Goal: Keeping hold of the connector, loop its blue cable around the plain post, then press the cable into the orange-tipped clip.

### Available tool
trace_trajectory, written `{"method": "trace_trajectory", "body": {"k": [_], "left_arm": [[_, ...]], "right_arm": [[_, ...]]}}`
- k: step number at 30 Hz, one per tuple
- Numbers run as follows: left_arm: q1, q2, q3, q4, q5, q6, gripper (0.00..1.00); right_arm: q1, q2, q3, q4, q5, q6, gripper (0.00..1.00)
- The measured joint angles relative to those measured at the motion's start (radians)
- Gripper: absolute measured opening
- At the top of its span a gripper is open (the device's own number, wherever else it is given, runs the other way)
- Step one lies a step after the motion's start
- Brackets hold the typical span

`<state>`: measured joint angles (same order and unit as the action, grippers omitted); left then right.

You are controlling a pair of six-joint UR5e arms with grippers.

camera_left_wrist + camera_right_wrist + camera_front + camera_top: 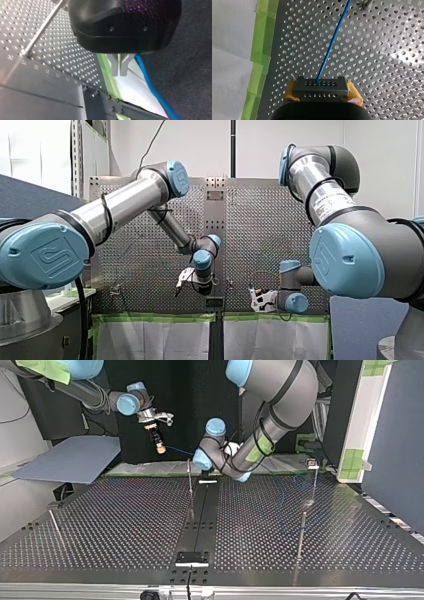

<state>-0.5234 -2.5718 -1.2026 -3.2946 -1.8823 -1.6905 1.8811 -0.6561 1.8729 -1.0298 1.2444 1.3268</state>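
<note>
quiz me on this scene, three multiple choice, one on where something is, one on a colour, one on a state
1. Where is the connector?
A) held in my right gripper
B) lying loose
C) out of view

2. What colour is the tape along the table's edge?
A) red
B) green
C) black

3. How does the cable leave the connector?
A) coiled
B) knotted
C) straight

Answers:
1 A: in the right wrist view, yellow pads flank the connector at both ends.
2 B: the strip is green.
3 C: the blue cable runs straight out over the table.
</note>
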Motion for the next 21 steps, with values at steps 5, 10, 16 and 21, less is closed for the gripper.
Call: {"method": "trace_trajectory", "body": {"k": [5, 10, 16, 21], "left_arm": [[-0.006, 0.036, -0.050, 0.050, -0.008, -0.003, 0.00], [-0.019, 0.051, -0.102, 0.102, -0.028, -0.008, 0.00], [-0.046, 0.055, -0.159, 0.159, -0.057, -0.023, 0.00], [-0.064, 0.060, -0.191, 0.206, -0.077, -0.037, 0.00]], "right_arm": [[-0.005, 0.000, -0.004, 0.005, 0.003, 0.001, 0.00], [-0.008, 0.000, -0.010, 0.010, 0.004, 0.002, 0.00], [-0.009, 0.000, -0.014, 0.013, 0.003, 0.002, 0.00], [-0.009, 0.000, -0.016, 0.014, 0.003, 0.002, 0.00]]}}
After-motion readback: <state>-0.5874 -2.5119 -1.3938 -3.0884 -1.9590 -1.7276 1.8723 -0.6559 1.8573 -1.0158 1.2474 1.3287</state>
